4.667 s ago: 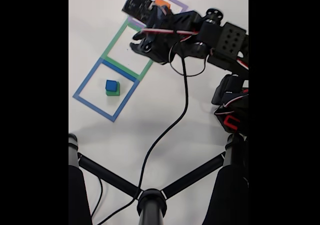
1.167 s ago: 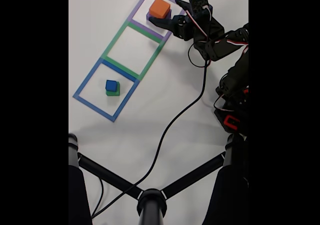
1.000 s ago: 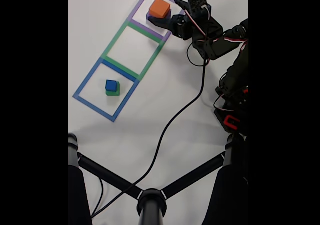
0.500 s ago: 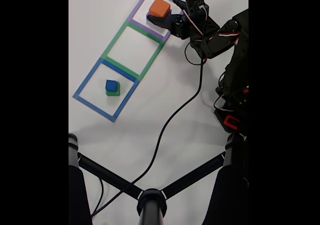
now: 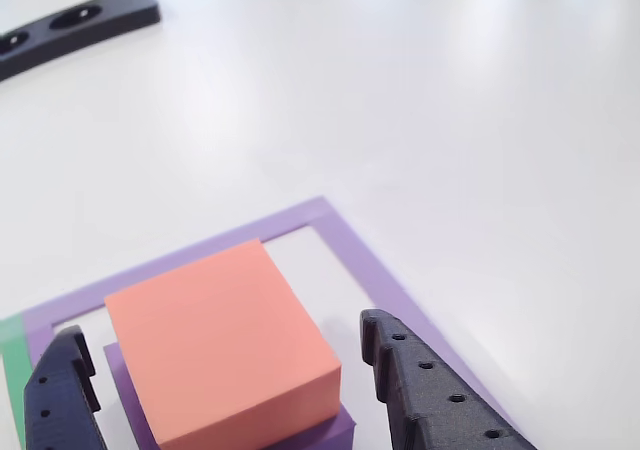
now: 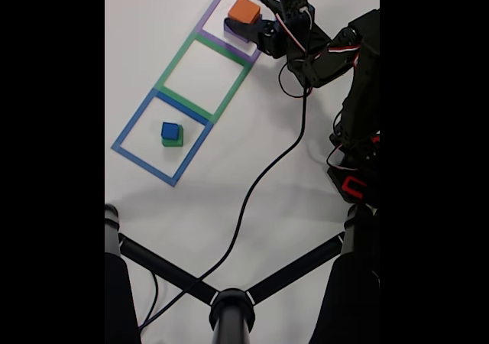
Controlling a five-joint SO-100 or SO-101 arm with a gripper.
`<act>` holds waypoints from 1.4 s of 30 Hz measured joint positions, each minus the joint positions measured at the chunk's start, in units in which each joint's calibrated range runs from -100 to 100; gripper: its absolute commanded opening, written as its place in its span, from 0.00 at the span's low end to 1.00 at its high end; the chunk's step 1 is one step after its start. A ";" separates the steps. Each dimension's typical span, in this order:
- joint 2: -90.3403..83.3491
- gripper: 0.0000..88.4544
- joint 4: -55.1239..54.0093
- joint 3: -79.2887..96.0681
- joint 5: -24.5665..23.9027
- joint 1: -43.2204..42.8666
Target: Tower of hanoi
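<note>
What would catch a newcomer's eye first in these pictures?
The orange block stacked on the purple block inside the purple tape square, with the open gripper straddling it. Next, the row of tape squares in the fixed view, where the blue cube sits on the green block in the blue square.

**Hand astride the salmon block**

The salmon block (image 5: 222, 345) sits on the purple block (image 5: 335, 432), whose edge peeks out beneath it, inside the purple tape outline (image 5: 340, 240) on the white counter (image 5: 420, 100). The hand (image 5: 215, 370) is spread wide, one dark finger (image 5: 425, 395) right of the stack and the other at its left. A black bar (image 5: 75, 25) with holes lies far off, top left.
</note>
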 measured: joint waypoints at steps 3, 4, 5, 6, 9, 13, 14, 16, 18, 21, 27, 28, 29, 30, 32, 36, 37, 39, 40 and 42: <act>0.34 0.29 0.00 -0.44 0.00 -0.16; 0.34 0.28 0.00 -0.44 0.00 -0.16; 0.34 0.27 0.00 -0.44 0.00 -0.16; 0.34 0.26 0.00 -0.44 0.00 -0.16; 0.34 0.22 0.00 -0.44 0.00 -0.25; 0.34 0.18 0.00 -0.44 0.00 -1.23; 0.34 0.18 0.00 -0.44 0.00 -1.31; 0.34 0.16 -0.24 -0.44 0.00 -1.39; 0.34 0.14 -0.56 -0.44 0.00 -1.39; 0.34 0.13 -0.80 -0.44 0.00 -1.39; 0.34 0.13 -0.88 -0.44 0.00 -1.39; 0.34 0.12 -0.88 -0.26 0.00 -1.39; 0.25 0.12 -0.88 0.00 0.00 -1.39; -0.08 0.12 -0.88 0.35 0.00 -1.39; -2.28 0.11 -0.08 1.74 0.00 -1.39; -10.89 0.11 6.82 4.09 0.00 -1.96; -13.68 0.11 9.55 4.18 0.20 -2.29; -20.26 0.11 15.97 4.35 0.79 -2.70; -23.39 0.11 19.42 4.35 0.79 -2.95; -29.89 0.10 27.21 4.26 0.79 -3.27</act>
